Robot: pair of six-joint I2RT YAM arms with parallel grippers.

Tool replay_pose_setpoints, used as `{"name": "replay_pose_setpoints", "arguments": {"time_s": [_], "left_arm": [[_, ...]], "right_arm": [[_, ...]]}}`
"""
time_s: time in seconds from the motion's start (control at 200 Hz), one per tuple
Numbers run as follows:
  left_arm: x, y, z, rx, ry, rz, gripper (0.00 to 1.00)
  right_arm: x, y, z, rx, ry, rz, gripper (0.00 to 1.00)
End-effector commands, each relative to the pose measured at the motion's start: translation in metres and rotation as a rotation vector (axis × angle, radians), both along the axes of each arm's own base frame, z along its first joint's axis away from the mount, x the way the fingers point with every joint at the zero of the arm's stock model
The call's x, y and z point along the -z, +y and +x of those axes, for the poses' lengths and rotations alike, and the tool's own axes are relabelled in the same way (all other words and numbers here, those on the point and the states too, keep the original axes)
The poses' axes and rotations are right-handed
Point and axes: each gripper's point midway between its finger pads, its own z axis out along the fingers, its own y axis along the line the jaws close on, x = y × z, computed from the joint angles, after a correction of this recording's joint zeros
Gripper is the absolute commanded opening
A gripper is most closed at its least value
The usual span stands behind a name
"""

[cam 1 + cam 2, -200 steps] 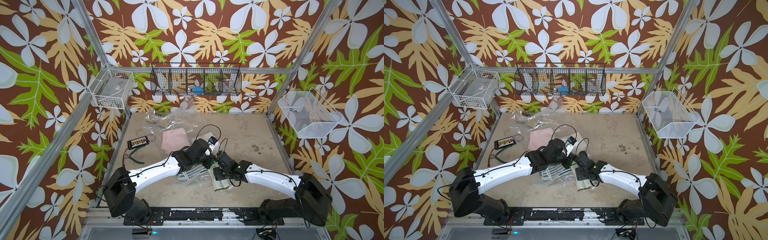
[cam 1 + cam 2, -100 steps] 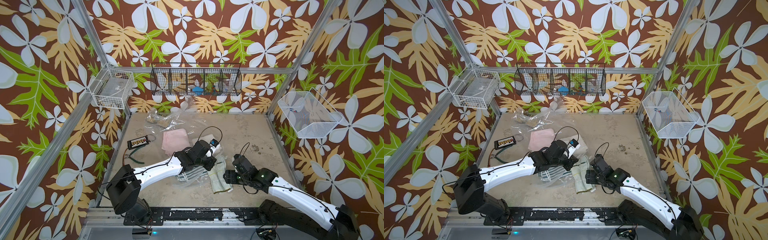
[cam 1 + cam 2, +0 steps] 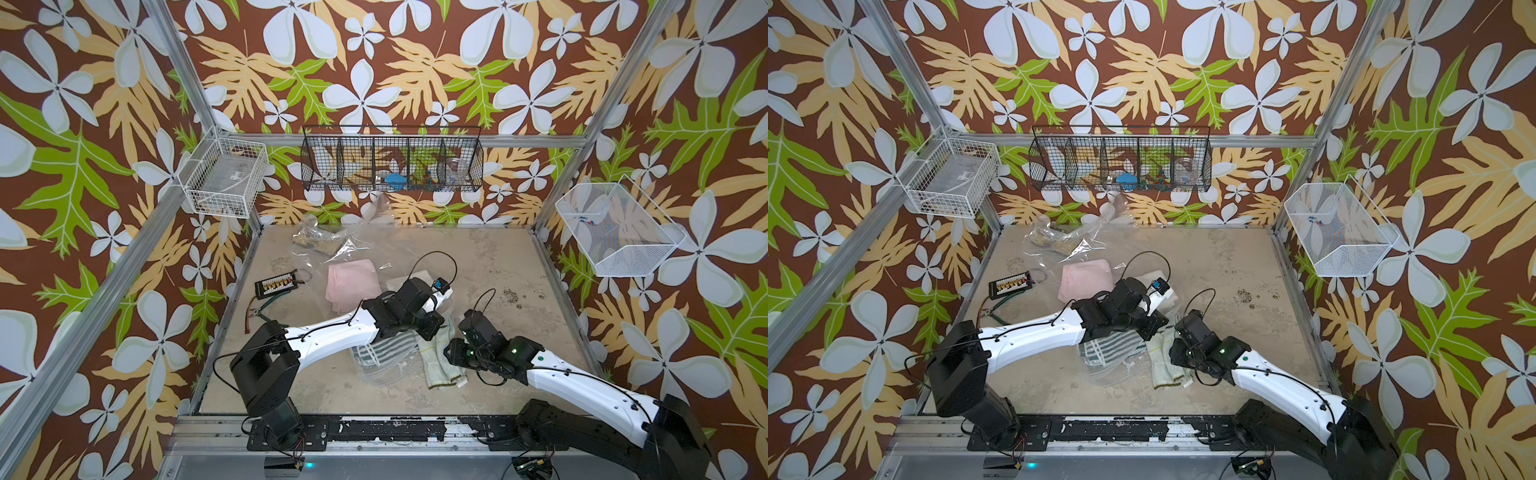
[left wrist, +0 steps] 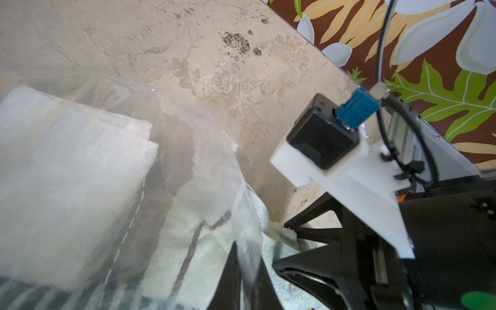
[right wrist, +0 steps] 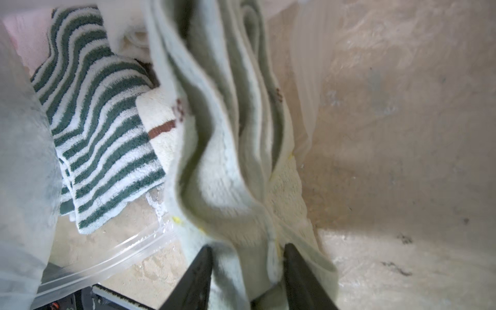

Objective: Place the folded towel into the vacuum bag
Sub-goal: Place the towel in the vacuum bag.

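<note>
The folded towel [image 3: 441, 362] [image 3: 1165, 368], pale green, lies at the front middle of the table with its far end at the mouth of the vacuum bag [image 3: 376, 376] [image 3: 1108, 374]. My right gripper [image 3: 451, 356] [image 3: 1174, 354] [image 5: 247, 265] is closing on the towel's [image 5: 228, 161] near edge, and the cloth bunches between the fingers. My left gripper [image 4: 248, 281] is shut on the bag's clear upper lip [image 4: 214, 166] and holds it up. Under my left wrist [image 3: 409, 309] the gripper's fingers are hidden in both top views. The bag's zip strip [image 5: 107, 257] lies beside the towel.
A green-striped towel [image 3: 382, 351] [image 5: 102, 134], a cream one [image 5: 161, 126], a white one [image 4: 67, 188] and a pink one [image 3: 353, 282] lie under the plastic. A black connector board [image 3: 277, 283] and pliers [image 3: 262, 312] sit at the left. Wire baskets [image 3: 392, 164] hang on the walls.
My right gripper drew back to the right off the towel, then came in again at its right edge and its jaws narrowed onto the cloth. The left arm has barely moved.
</note>
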Motion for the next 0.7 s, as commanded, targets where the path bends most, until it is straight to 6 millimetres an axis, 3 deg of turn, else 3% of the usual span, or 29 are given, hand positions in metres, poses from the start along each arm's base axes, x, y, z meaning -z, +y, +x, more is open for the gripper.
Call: {"name": "replay_pose_setpoints", "arguments": {"time_s": [0.0,0.15,0.235,0.375,0.495,0.621,0.696], "left_arm": [[-0.012,-0.010,0.001,0.037,-0.033,-0.032,0.07],[-0.011,-0.011,0.005,0.040,-0.049,-0.015,0.06],[-0.009,-0.010,0.007,0.039,-0.061,0.007,0.07],[-0.012,-0.008,0.015,0.016,-0.101,0.024,0.09],[-0.021,-0.014,0.021,0.012,-0.115,0.006,0.09],[-0.031,-0.022,0.018,0.030,-0.094,-0.036,0.08],[-0.033,-0.022,0.015,0.038,-0.091,-0.047,0.08]], "right_arm": [[-0.006,0.004,0.017,-0.014,-0.097,-0.020,0.40],[-0.009,0.007,0.020,-0.127,-0.240,-0.114,0.33],[-0.014,0.010,0.019,-0.196,-0.310,-0.148,0.23],[-0.032,0.035,0.004,-0.363,-0.421,-0.137,0.11],[-0.030,0.051,-0.009,-0.461,-0.420,-0.103,0.06],[-0.029,0.053,-0.007,-0.456,-0.438,-0.088,0.01],[-0.028,0.042,0.004,-0.401,-0.437,-0.127,0.00]]}}
